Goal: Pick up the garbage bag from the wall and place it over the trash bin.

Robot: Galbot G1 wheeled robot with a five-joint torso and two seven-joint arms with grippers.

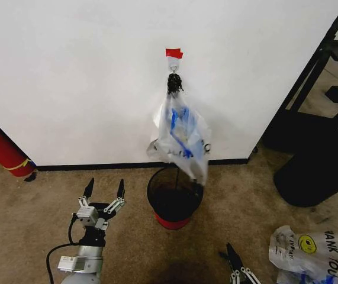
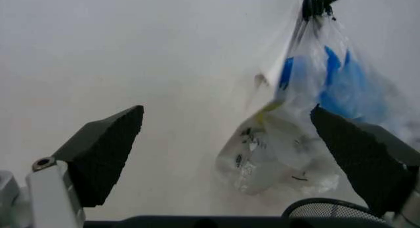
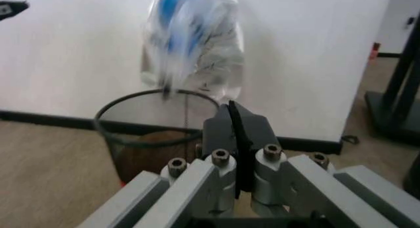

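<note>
Nothing was done yet: the bag (image 1: 180,133) hung from the hook (image 1: 173,70) on the wall (image 1: 68,71), just above the bin (image 1: 174,198). The left pincer (image 1: 104,190) stood wide open and empty, short of it; the right pincer (image 3: 235,121) was closed, empty, low.

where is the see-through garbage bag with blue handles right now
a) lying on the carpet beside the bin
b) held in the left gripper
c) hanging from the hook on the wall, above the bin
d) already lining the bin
c: the garbage bag hangs from the hook on the wall, right above the trash bin; the left gripper is open and empty to the bin's left, and the right gripper is shut, holding nothing.
</note>
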